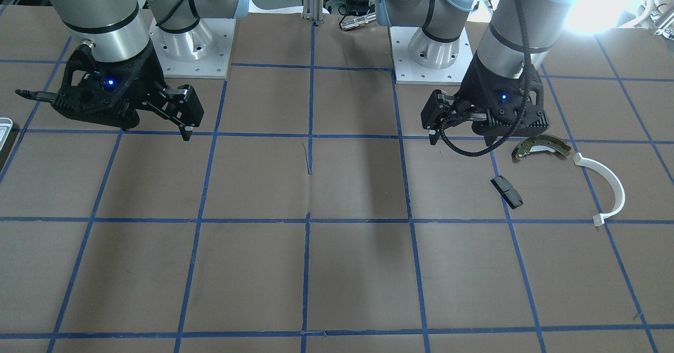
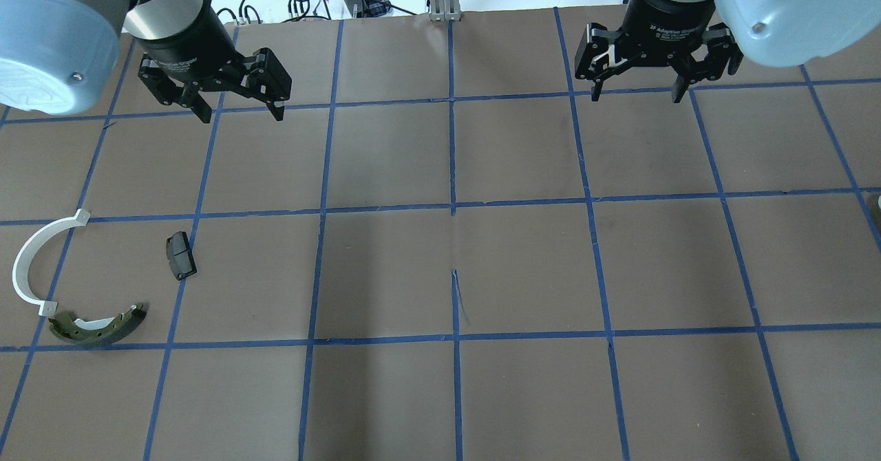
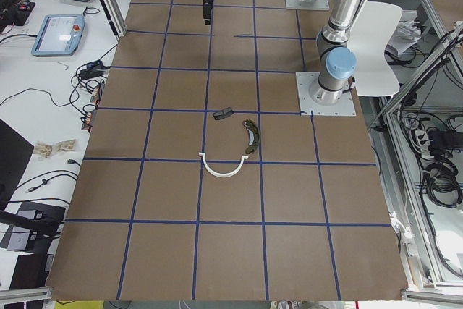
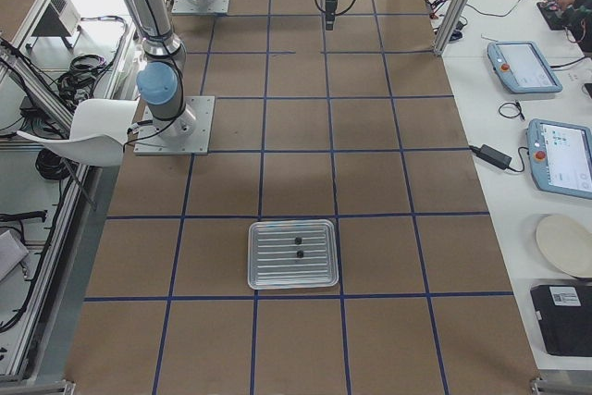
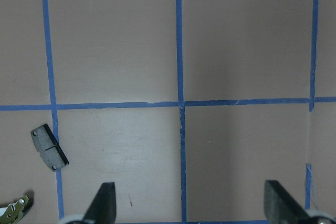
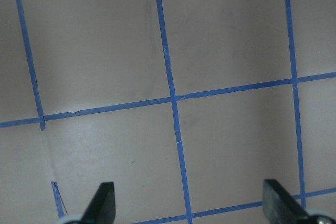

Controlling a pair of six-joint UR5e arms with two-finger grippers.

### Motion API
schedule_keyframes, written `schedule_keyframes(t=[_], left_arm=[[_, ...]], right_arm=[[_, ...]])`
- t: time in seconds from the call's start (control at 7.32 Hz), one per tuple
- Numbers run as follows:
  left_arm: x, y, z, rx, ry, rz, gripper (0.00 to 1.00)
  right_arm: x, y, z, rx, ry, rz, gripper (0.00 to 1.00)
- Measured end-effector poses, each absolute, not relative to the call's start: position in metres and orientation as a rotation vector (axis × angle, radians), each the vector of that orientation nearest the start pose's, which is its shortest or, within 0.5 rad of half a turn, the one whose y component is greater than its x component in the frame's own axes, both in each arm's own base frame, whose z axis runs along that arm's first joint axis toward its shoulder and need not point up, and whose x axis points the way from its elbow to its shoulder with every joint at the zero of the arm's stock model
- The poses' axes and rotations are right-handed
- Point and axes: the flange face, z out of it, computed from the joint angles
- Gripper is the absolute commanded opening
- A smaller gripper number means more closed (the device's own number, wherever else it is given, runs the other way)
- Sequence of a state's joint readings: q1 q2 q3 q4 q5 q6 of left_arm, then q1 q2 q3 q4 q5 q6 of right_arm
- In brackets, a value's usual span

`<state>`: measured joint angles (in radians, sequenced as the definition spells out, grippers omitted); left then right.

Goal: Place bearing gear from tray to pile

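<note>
- bearing gears point(image 4: 298, 240): two small dark round parts lying close together near the middle of the tray. Only the exterior right view shows them.
- tray point(image 4: 268, 270): ribbed silvery metal, at the table's right end. It is whole only in the exterior right view; the front-facing view catches one corner.
- pile, at the left end, well apart from the tray:
  - brake shoe point(image 2: 96, 327)
  - white half-ring point(image 2: 18, 268), one end just beside the shoe
  - black brake pad point(image 2: 181, 255), lying apart; the left wrist view shows two holes in it
- left gripper point(image 2: 241, 113): jaws spread wide, empty, above the table beyond the pile.
- right gripper point(image 2: 638, 95): jaws spread wide, empty. White lettering on its body is partly legible as "Adaptive Gripper".
- table point(image 2: 523, 268): brown mat with a blue tape grid, which is all the right wrist view shows.
</note>
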<state>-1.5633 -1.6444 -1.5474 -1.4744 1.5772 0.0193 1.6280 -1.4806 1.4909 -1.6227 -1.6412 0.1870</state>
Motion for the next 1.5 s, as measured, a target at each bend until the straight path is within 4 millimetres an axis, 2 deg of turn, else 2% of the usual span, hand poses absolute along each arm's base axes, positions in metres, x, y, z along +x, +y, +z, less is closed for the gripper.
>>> schedule_keyframes(t=[1.09, 1.37, 1.5], left_arm=[[-0.129, -0.528, 0.471, 0.017, 3.137, -0.072, 1.00], [-0.129, -0.529, 0.471, 0.017, 3.137, -0.070, 1.00], [-0.129, -0.529, 0.471, 0.017, 3.137, -0.070, 1.00]], right_arm=[[0.154, -0.524, 0.492, 0.161, 3.158, -0.069, 1.00], [0.136, -0.525, 0.495, 0.082, 3.170, -0.073, 1.00], [0.111, -0.524, 0.499, 0.059, 3.174, -0.057, 1.00]])
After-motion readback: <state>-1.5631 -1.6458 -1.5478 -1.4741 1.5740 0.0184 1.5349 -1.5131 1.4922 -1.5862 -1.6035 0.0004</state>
